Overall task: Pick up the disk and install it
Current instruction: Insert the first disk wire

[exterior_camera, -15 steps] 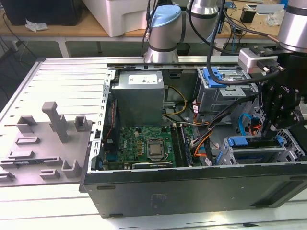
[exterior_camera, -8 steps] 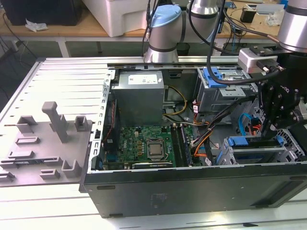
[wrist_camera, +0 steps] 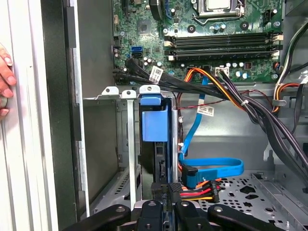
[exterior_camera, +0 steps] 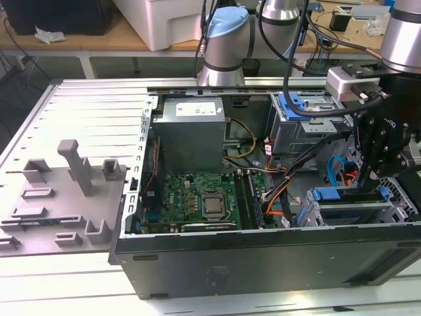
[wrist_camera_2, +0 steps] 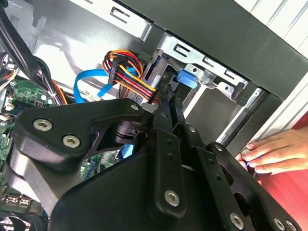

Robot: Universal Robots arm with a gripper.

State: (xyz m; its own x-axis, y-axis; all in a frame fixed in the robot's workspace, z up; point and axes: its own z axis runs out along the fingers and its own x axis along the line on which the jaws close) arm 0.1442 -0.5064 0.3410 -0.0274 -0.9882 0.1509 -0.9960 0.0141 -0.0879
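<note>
The disk [wrist_camera: 161, 166] stands on edge in a slot of the metal drive cage [wrist_camera: 126, 144] at the case's front corner, its blue carrier bracket [wrist_camera: 155, 122] at the far end. In both wrist views my gripper [wrist_camera: 163, 192] [wrist_camera_2: 171, 103] reaches down into that slot, its two black fingers [wrist_camera_2: 165, 113] close together along the disk's near end, shut on it. In the exterior view the gripper [exterior_camera: 364, 176] hangs over the cage [exterior_camera: 329, 214] on that view's right, where a blue bracket [exterior_camera: 342, 194] shows.
A blue data cable [wrist_camera: 211, 168] and a coloured power plug [wrist_camera: 197, 190] lie right beside the slot. A person's hand [wrist_camera_2: 274, 149] is at the white ridged table beyond the case. Motherboard [exterior_camera: 197, 201], grey power supply [exterior_camera: 191, 131] and an upper drive bay [exterior_camera: 306, 108] fill the open case.
</note>
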